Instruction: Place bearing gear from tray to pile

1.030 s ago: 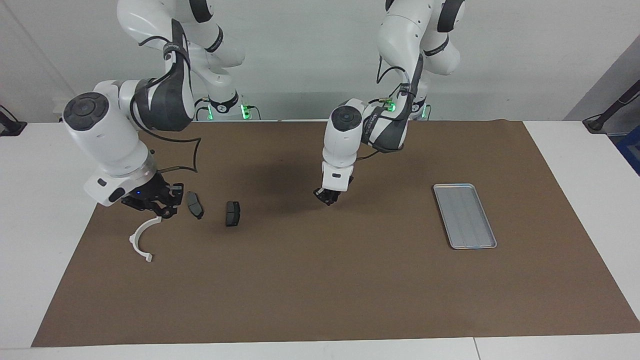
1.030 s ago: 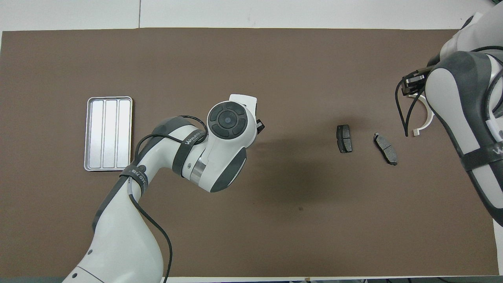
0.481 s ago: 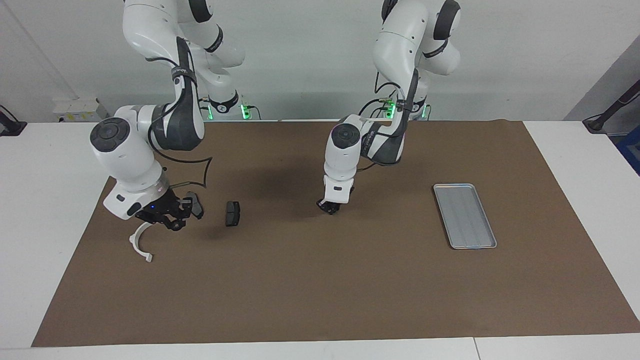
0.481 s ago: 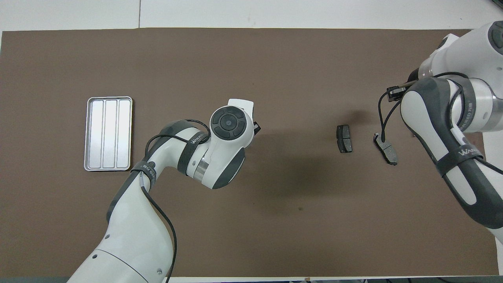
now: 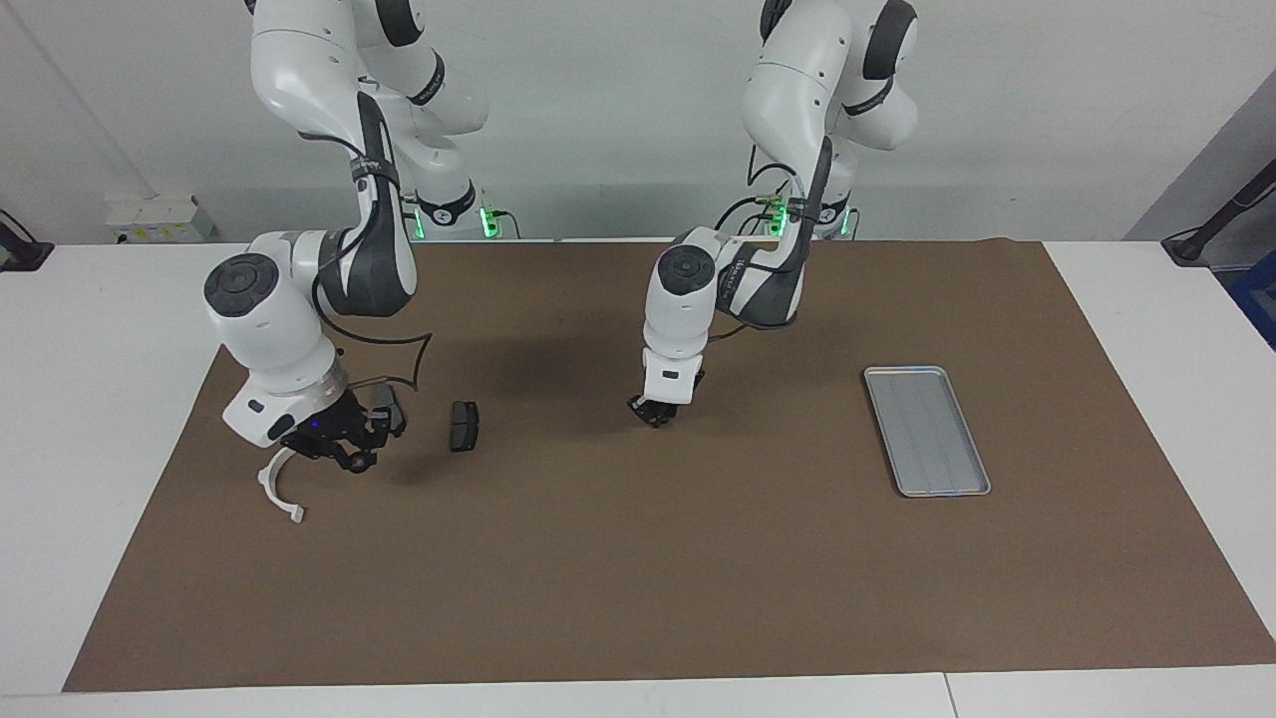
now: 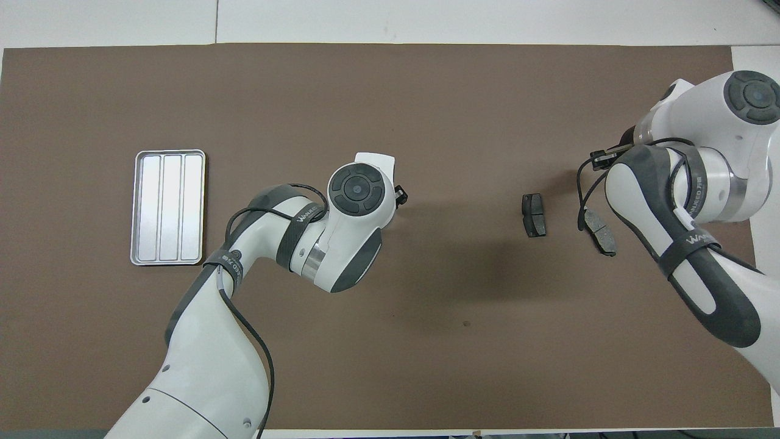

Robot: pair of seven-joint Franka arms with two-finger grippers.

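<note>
Left gripper (image 5: 655,411) is seen hanging low over bare brown mat (image 5: 638,578) at mid-table, approx. between tray (image 5: 927,431) and pile, well apart from both. Whether it is spread or pressed together cannot be told, and nothing can be made out in its grasp. Compared w/ a second ago it has been brought down closer to the mat, w/ the forearm drawn more upright above it.

Right gripper (image 5: 339,444) has been shifted more. A second ago it was over the white semicircular bracket (image 5: 279,489); now it has been brought almost straight down, and the bracket is still on the mat just beside it. It is now low over the mat beside one dark brake pad (image 6: 600,231), which is partly hidden by it in the facing view. Its state cannot be told either, and no held part is seen. The second brake pad (image 5: 464,426) is untouched, a little nearer the table's middle.

Bearing gear cannot be found in either view. Nothing is seen lying in the tray, which is at the left arm's end of the table.

Judged from this: if the gear was carried by the left arm, it is being set down short of the pile, prob. for the right arm to collect, so the task is not yet done.
</note>
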